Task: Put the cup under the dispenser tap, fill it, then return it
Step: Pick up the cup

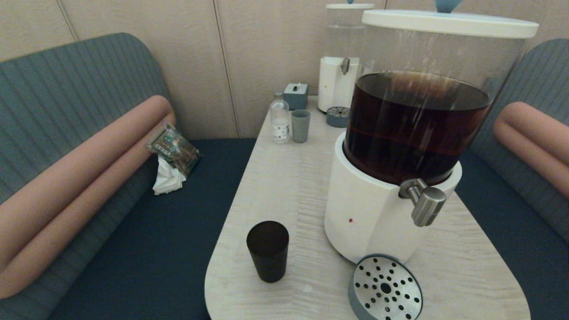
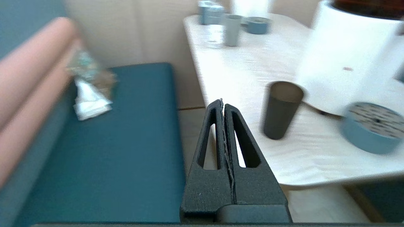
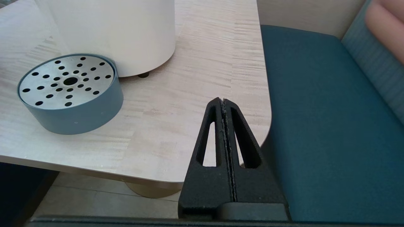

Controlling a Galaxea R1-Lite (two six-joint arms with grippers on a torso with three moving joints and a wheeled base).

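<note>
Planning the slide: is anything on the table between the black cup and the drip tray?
Nothing: in the head view only bare table lies between the black cup and the drip tray.
</note>
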